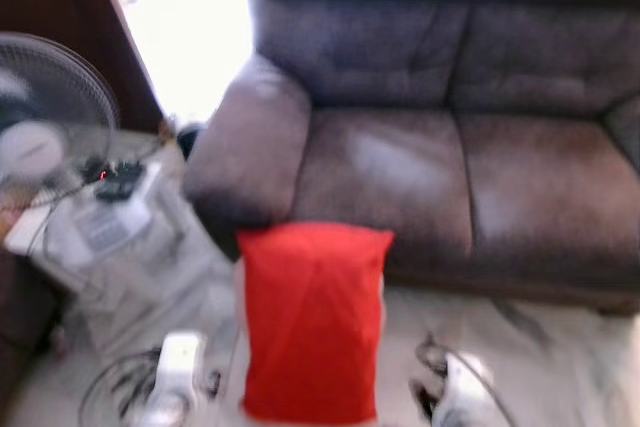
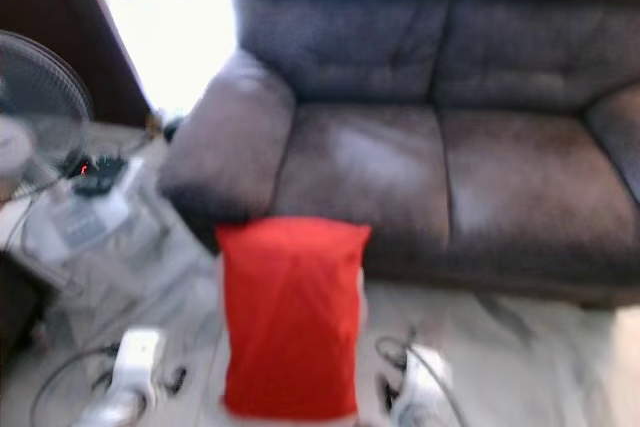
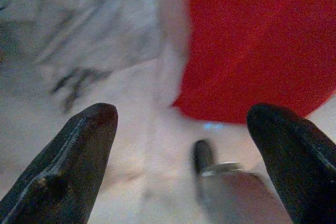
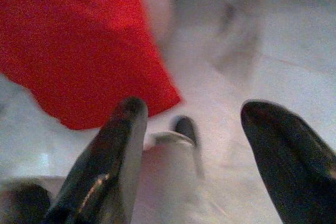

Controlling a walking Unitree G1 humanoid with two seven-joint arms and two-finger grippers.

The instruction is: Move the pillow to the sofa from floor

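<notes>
Red pillow [image 1: 313, 319] on the floor [image 1: 540, 357], lower centre, before the sofa [image 1: 450, 147].
My left gripper [image 3: 181, 140] and right gripper [image 4: 191, 145] both spread wide, grasping nothing, flanking it.

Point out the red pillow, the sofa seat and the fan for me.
red pillow [image 1: 312, 322], left eye view, middle of its red face.
sofa [image 1: 385, 182], left eye view, left seat cushion.
fan [image 1: 45, 107], left eye view, round grille on the robot's left.
</notes>
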